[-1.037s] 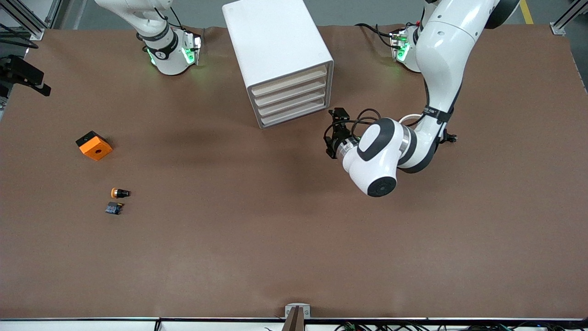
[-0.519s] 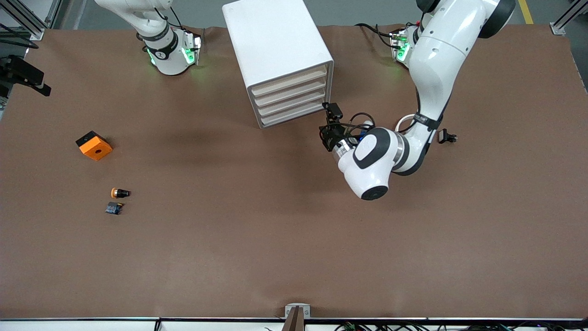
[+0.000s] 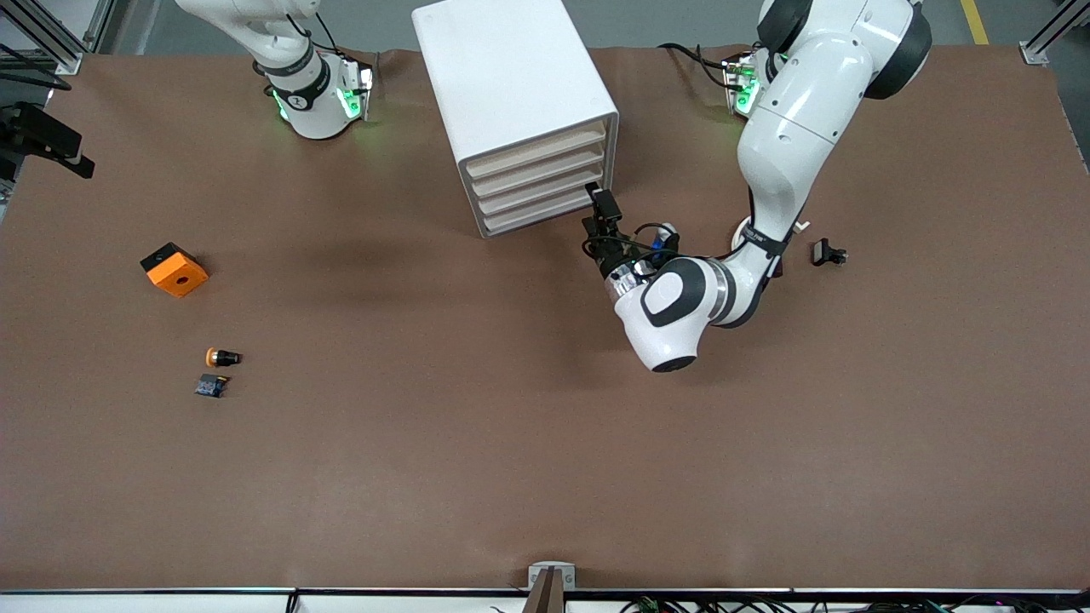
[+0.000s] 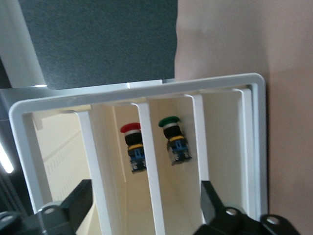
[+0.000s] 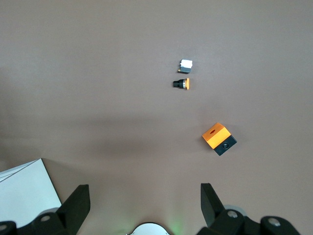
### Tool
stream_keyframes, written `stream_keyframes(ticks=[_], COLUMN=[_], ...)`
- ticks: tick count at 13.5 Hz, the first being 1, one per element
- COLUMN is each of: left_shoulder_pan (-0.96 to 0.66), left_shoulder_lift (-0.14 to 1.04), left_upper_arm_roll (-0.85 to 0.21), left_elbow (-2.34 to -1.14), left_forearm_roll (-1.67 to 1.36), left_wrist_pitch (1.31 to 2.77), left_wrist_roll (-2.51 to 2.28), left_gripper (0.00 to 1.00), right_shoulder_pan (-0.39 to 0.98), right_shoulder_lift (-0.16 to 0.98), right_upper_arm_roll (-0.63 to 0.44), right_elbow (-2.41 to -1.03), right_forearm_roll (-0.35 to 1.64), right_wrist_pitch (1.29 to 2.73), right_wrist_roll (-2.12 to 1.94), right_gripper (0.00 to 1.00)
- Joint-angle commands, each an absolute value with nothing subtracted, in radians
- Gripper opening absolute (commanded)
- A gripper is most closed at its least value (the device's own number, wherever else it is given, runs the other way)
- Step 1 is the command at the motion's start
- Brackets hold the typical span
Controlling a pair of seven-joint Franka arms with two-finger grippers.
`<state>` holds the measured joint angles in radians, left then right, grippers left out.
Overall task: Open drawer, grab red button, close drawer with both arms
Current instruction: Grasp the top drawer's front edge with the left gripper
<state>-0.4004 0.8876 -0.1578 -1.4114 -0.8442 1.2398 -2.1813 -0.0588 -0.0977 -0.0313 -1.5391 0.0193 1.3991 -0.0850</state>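
The white cabinet (image 3: 511, 77) stands at the table's robot side with four cream-fronted drawers (image 3: 536, 174), all shut. My left gripper (image 3: 596, 197) is open just in front of the drawer fronts, at their end toward the left arm. In the left wrist view its fingers (image 4: 80, 200) straddle the drawer edges (image 4: 149, 161). The red-capped button (image 4: 132, 147) lies inside one drawer, with a green-capped button (image 4: 173, 142) in the drawer beside it. My right gripper (image 5: 144, 205) is open and empty, high over the right arm's end of the table, at the left edge of the front view.
An orange cube (image 3: 174, 270), an orange-capped button (image 3: 222, 358) and a small dark block (image 3: 211, 386) lie toward the right arm's end. They also show in the right wrist view, cube (image 5: 219, 138) and button (image 5: 182, 83). A small black part (image 3: 828, 253) lies by the left arm.
The left arm has swung its gripper toward the cabinet, from beside it to right at the drawer fronts. The right arm's base has not moved.
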Motion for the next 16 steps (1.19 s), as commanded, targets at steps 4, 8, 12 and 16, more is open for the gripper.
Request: stream_keyframes(ticks=[4, 8, 12, 16], left_shoulder_pan=[-0.4, -0.416, -0.442, -0.457], left_shoulder_lift=[0.887, 0.899, 0.91, 0.925], left_upper_arm_roll=[-0.183, -0.183, -0.181, -0.179], left_elbow=[-1.459, -1.457, -1.457, -1.48], left_forearm_roll=[-0.859, -0.874, -0.877, -0.873], left_wrist_pitch=[1.181, 1.189, 1.206, 1.209], left_wrist_roll=[-2.21, -2.21, -2.209, -2.207], left_gripper=[0.52, 0.5, 0.5, 0.5], right_shoulder_pan=[-0.09, -0.092, -0.092, -0.092], right_shoulder_lift=[-0.118, -0.118, -0.118, -0.118], right_upper_arm_roll=[-0.026, -0.026, -0.026, -0.026], right_elbow=[-1.559, -1.56, -1.56, -1.56], right_forearm_roll=[0.028, 0.028, 0.028, 0.028], right_wrist_pitch=[1.404, 1.402, 1.402, 1.404], right_wrist_roll=[-0.098, -0.098, -0.098, -0.098], right_gripper=[1.0, 1.0, 1.0, 1.0])
